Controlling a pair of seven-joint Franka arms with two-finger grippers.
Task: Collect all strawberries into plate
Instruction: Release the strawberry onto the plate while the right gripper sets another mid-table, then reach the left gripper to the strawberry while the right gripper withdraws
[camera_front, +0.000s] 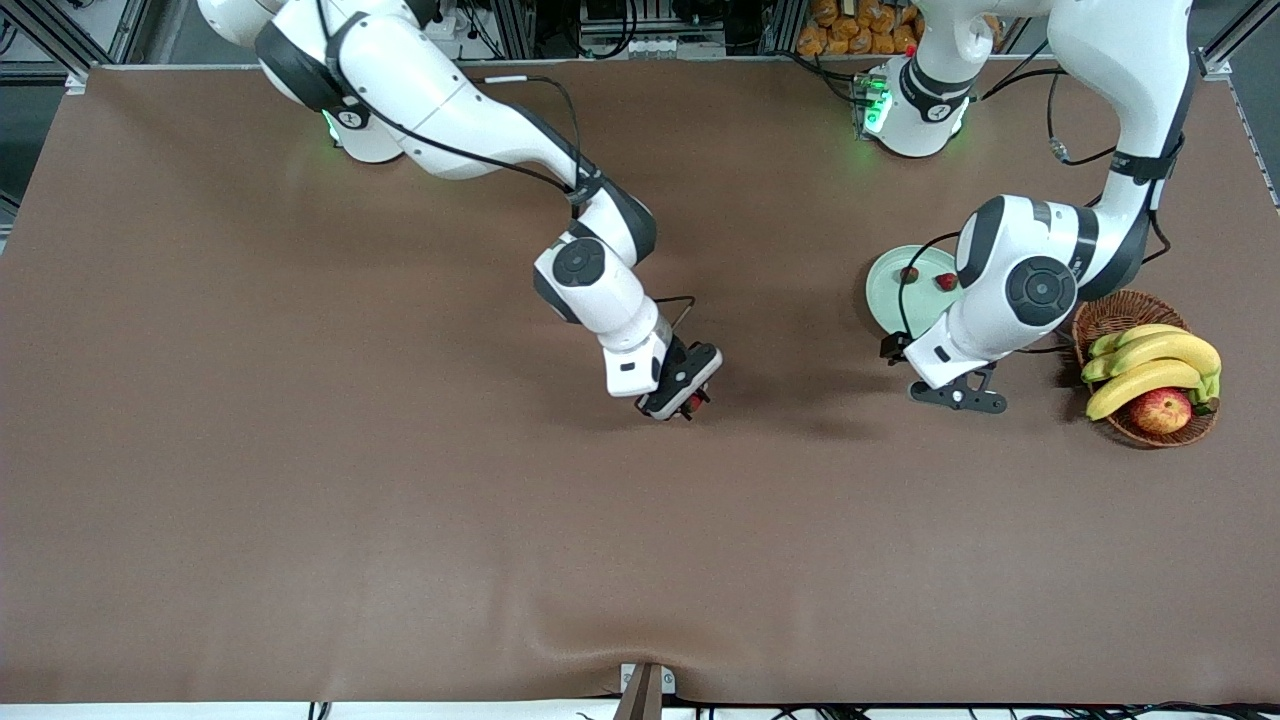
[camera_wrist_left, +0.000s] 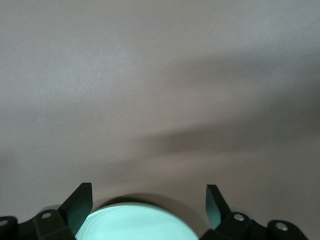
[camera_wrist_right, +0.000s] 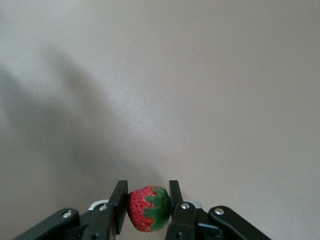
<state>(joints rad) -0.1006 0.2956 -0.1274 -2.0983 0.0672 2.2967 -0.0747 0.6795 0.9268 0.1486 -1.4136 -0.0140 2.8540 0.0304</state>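
Brown cloth covers the whole table (camera_front: 300, 480), and I take the plate (camera_front: 890, 300) as my landmark: a pale mint-green dish lying toward the left arm's end of the table. Two strawberries (camera_front: 945, 282) already rest in the plate, apart from each other, one nearer its middle and one by the rim where the left arm crosses over it. By my count that leaves one berry outstanding.

That third strawberry (camera_wrist_right: 147, 208) is pinched between the fingers of the right gripper (camera_front: 690, 403), narrow jaws pressing its red flanks, green cap facing the right wrist camera. The right gripper is over bare cloth, well apart from the plate, toward the right arm's end of the table from it. The berry is clear of the cloth.

The left gripper (camera_front: 958, 396) hangs with jaws spread wide and holding nothing, over the cloth just beside the plate's rim nearest the front camera; in its wrist view the plate's pale edge shows between the fingers (camera_wrist_left: 80, 205). I judge this arm to be on its way to fetch the third berry.

A wicker basket (camera_front: 1125, 310) of bananas (camera_front: 1160, 362) and an apple (camera_front: 1160, 410) stands beside the plate and is no part of the job.

Remaining, as I judge it: set the held berry down on the cloth, then pick it up with the left gripper and release it inside the plate's rim.
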